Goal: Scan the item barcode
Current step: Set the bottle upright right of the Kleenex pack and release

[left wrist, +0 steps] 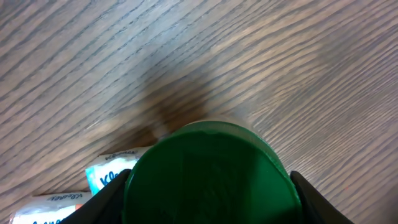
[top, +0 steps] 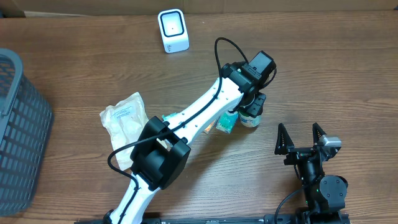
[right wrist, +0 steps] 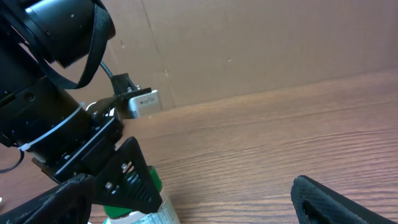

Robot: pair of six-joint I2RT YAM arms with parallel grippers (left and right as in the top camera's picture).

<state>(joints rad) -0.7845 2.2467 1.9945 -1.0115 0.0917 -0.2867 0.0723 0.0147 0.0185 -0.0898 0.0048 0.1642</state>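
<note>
Green-capped bottle (left wrist: 211, 163) between the opening fingers of left end effector (left wrist: 209, 202)

overhead: straight down, far, whole surface (top: 348, 74) | left wrist: aimed down, tight over the bottle (left wrist: 208, 177) | right wrist: low, level, close | all three share the bottle
</note>
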